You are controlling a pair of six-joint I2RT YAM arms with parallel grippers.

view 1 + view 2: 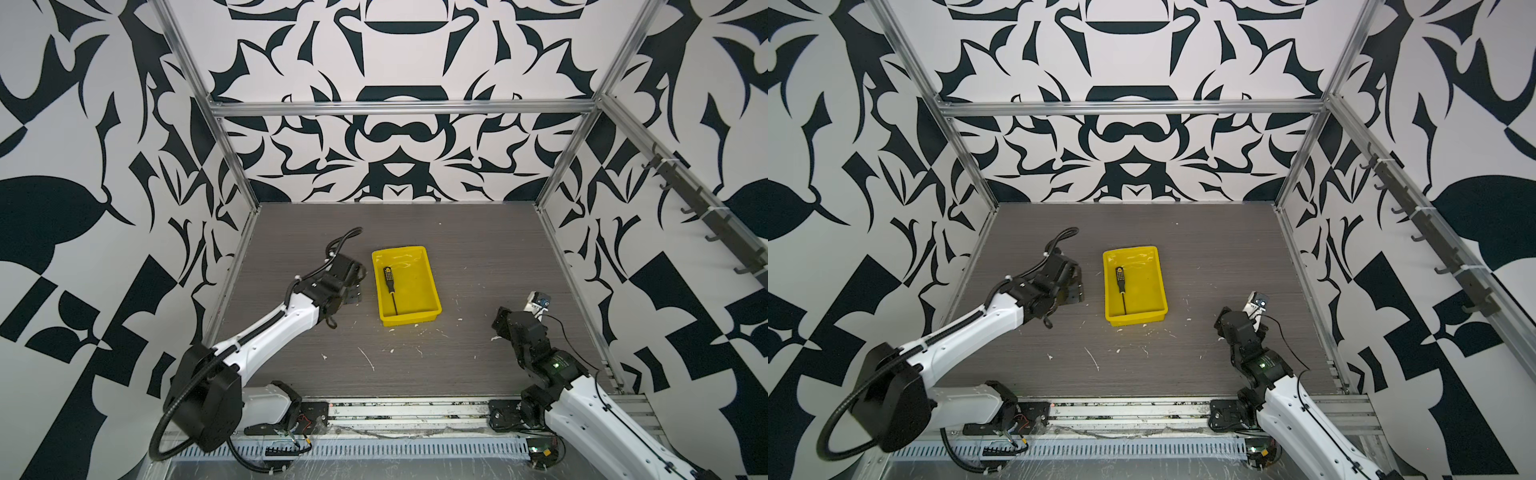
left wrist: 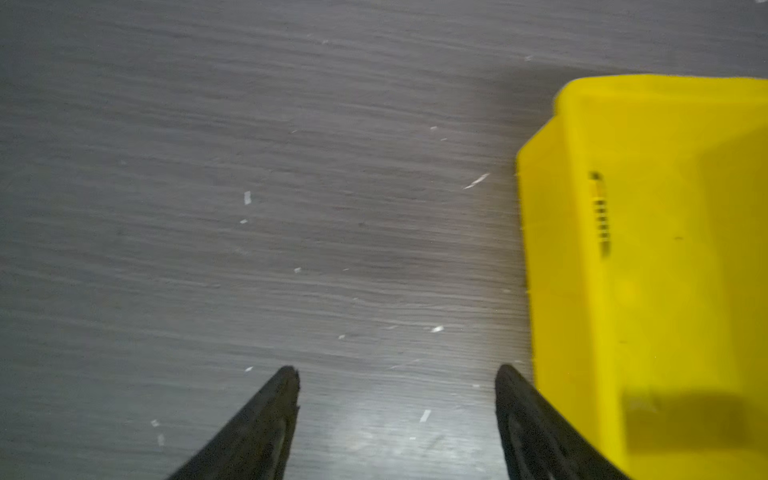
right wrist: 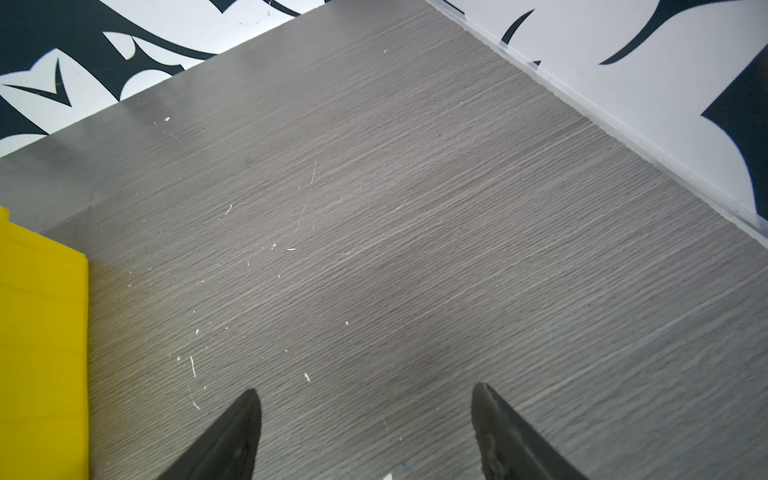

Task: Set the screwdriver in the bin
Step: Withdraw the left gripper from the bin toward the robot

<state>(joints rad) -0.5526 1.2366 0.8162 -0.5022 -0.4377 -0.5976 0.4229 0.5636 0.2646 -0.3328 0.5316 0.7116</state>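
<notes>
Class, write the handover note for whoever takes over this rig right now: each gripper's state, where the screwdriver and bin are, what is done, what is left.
Left gripper: open, empty, over the table right beside the bin.
Right gripper: open, empty, over the table on the bin's other side.
Screwdriver: lying flat inside the bin, along the side nearest the left arm, handle toward the far end.
Done: screwdriver is in the bin.
Left: probably only parking the arms.
</notes>
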